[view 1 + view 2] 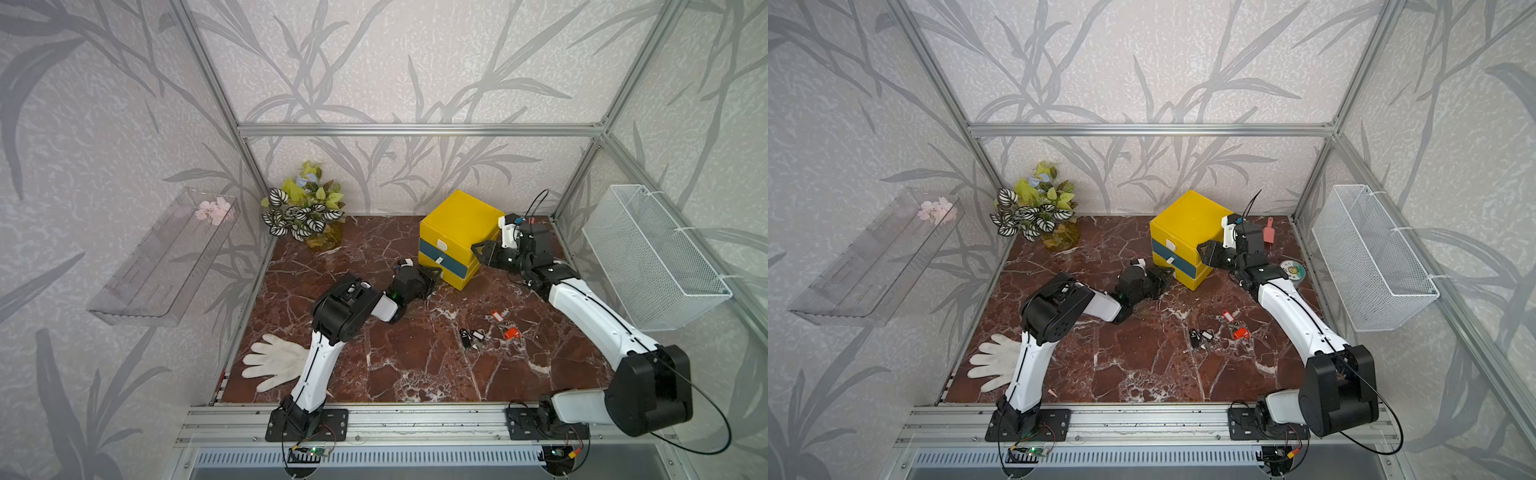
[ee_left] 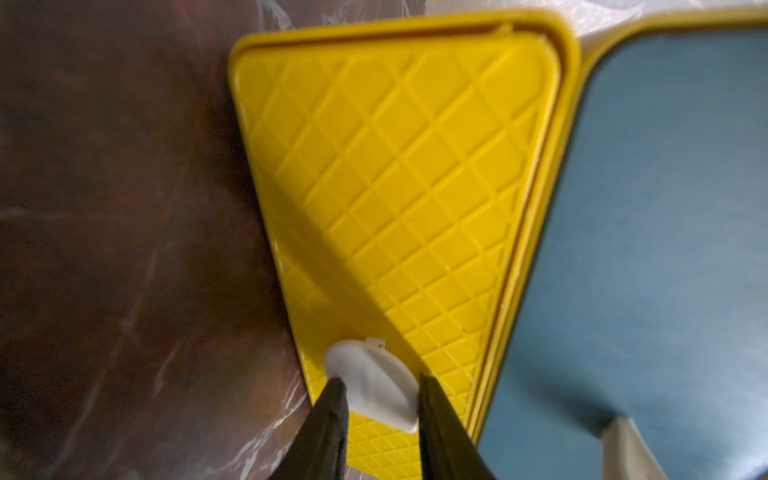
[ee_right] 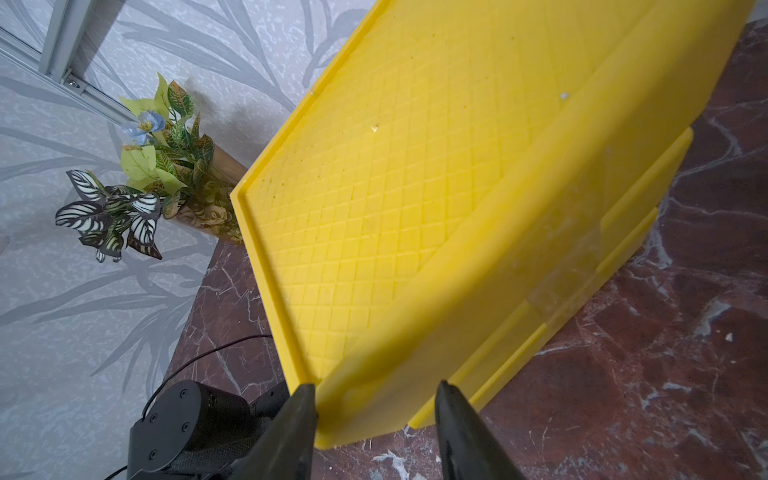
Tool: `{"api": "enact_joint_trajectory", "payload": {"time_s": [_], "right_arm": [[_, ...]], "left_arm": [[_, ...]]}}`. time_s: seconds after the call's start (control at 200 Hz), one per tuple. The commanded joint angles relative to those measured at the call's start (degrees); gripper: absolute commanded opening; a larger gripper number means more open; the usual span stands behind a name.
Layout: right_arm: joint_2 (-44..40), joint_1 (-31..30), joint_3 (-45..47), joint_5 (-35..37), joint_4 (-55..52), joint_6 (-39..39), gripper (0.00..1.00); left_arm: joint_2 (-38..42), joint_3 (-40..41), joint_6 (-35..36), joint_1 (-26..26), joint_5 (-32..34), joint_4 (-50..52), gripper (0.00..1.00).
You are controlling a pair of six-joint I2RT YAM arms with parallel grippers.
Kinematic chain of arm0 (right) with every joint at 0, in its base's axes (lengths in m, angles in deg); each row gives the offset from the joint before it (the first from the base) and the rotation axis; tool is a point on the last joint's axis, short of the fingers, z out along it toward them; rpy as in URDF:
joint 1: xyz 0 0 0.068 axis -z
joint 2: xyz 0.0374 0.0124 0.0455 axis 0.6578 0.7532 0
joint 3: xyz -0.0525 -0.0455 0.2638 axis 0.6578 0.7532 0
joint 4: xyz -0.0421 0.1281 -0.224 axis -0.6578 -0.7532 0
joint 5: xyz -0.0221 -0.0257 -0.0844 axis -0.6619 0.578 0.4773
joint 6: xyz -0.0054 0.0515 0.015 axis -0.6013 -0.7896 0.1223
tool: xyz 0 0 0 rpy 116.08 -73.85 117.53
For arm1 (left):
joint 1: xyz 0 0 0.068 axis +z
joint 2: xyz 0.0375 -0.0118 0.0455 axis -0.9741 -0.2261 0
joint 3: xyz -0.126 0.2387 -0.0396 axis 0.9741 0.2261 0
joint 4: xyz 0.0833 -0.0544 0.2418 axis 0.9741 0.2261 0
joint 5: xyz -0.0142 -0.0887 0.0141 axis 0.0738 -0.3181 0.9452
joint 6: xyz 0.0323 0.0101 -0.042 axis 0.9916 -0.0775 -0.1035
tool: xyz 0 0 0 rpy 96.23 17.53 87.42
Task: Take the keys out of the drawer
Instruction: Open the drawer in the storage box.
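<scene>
The keys (image 1: 510, 333) lie on the bare table (image 1: 415, 365), right of its middle, between the drawer chest (image 1: 457, 216) and the front edge. We see a red tag, an orange one and a black-and-white one. We cannot see whether another bunch is left inside, since the drawers look shut.

The left gripper (image 2: 380, 378) has its fingers on either side of the small white handle (image 2: 374, 395) of the bottom drawer (image 2: 395, 187), at or very near contact. We cannot tell whether it truly pinches. The right gripper (image 3: 375, 385) stands about half open astride a corner of the chest, one finger against it, and we cannot tell whether it clamps either.

We judge the handle the weak spot. It is smooth, rounded and shallow, so fingertips could slip off under a pull. If the right gripper's brace is loose, the light chest, standing askew near the back edge, could slide or turn instead of giving up its drawer. Too long a pull could bring the drawer right out and tip it. The right forearm passes near the keys and could sweep them on withdrawing.
</scene>
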Motion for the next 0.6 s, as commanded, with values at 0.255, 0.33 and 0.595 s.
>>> {"api": "enact_joint_trajectory", "payload": {"time_s": [0.255,0.33,0.595], "right_arm": [[0.18,-0.27,0.49,-1.57,-3.28,-0.16,0.49],[0.06,-0.36,0.73,-1.66,-3.28,-0.09,0.49],[0.39,-0.8,0.88,-1.7,-2.93,-0.14,0.49]], "left_arm": [[5.53,8.64,0.86,-0.07,2.11,-1.06,0.28],[7.0,10.88,1.06,-0.06,2.0,-0.4,0.27],[15.02,17.09,1.86,1.13,2.21,3.12,0.26]]}}
